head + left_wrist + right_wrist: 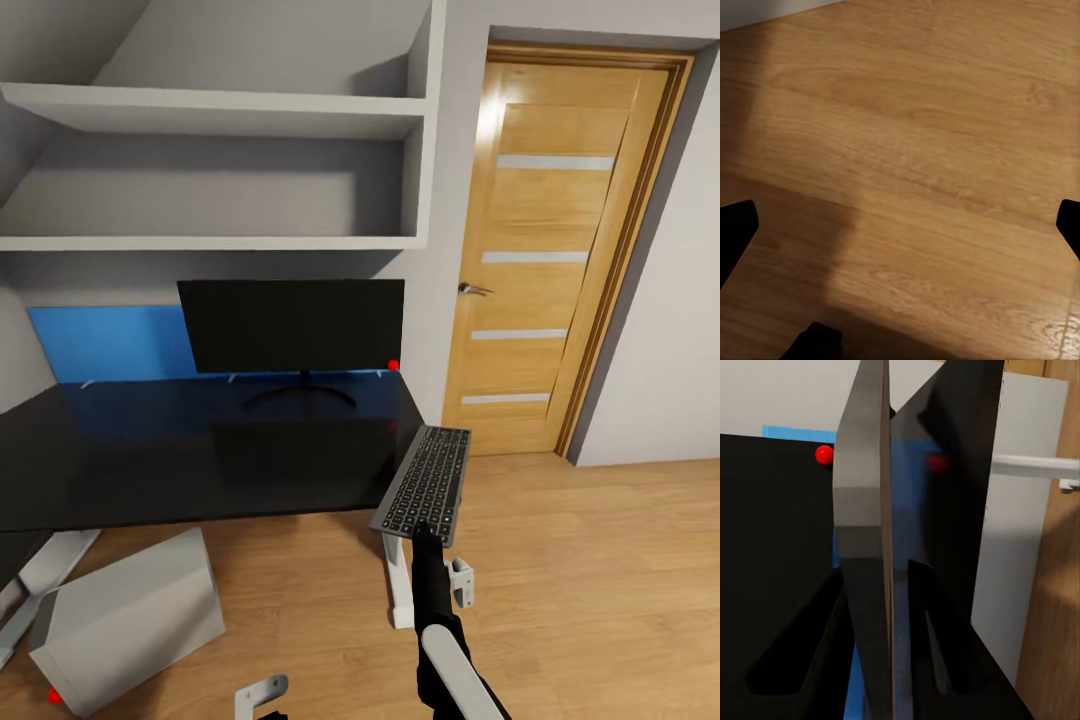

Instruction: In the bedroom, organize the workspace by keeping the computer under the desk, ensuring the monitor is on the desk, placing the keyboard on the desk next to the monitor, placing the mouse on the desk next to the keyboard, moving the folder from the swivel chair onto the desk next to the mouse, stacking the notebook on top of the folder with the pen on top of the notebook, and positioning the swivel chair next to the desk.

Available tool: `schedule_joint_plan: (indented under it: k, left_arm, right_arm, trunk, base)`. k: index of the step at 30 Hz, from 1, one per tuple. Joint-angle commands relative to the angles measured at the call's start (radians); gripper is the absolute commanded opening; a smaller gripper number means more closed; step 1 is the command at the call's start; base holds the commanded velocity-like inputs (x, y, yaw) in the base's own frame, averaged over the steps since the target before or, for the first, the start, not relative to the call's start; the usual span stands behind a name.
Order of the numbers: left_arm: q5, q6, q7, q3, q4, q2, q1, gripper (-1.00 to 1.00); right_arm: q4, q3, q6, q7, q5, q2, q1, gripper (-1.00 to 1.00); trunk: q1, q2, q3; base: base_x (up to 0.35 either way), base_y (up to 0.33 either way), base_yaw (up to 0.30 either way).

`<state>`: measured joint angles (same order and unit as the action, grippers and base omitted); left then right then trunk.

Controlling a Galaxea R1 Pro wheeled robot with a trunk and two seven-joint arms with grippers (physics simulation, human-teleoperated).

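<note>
Head view: my right gripper (424, 528) pinches the stiff, light keyboard (424, 482) by its near end, cantilevered.

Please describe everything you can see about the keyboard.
The keyboard is slim, with a grey frame and black keys. The right gripper holds its near end between the fingers. It hangs over the right corner of the black desk, front right of the monitor, slightly tilted.

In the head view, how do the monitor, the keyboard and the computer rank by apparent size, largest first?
1. monitor
2. computer, close to the monitor's size; it is nearer the camera, so this order is unsure
3. keyboard, clearly smallest, held by the right end effector
</note>
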<state>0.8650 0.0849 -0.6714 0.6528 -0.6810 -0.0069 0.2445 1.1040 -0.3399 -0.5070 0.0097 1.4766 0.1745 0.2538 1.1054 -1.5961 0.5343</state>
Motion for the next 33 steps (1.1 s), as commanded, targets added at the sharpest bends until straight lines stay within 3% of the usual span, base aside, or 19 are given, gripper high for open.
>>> schedule_joint_plan:
  k: [1, 8, 16, 33]
  left_arm:
    - [0.002, 0.004, -0.007, 0.004, -0.002, 0.001, 0.001, 1.00]
    - [0.002, 0.005, -0.006, 0.005, 0.004, 0.001, 0.001, 1.00]
    - [-0.001, 0.003, 0.028, 0.006, 0.073, 0.002, 0.001, 1.00]
    - [-0.001, 0.003, 0.042, 0.007, 0.078, 0.001, 0.001, 1.00]
  right_arm:
    - [0.001, -0.002, -0.005, 0.001, 0.005, 0.000, 0.001, -1.00]
    - [0.001, -0.002, -0.005, 0.001, 0.005, 0.000, 0.001, -1.00]
    - [0.001, -0.002, -0.005, 0.001, 0.005, 0.000, 0.001, -1.00]
    - [0.001, -0.001, -0.007, 0.001, 0.004, 0.000, 0.001, -1.00]
  trunk:
    - [0.000, -0.001, 0.001]
    - [0.000, -0.001, 0.001]
    - [0.000, -0.001, 0.001]
    - [0.000, -0.001, 0.001]
  base:
    - [0.000, 0.000, 0.000]
    - [0.000, 0.000, 0.000]
    - [0.000, 0.005, 0.000]
    - [0.000, 0.045, 0.000]
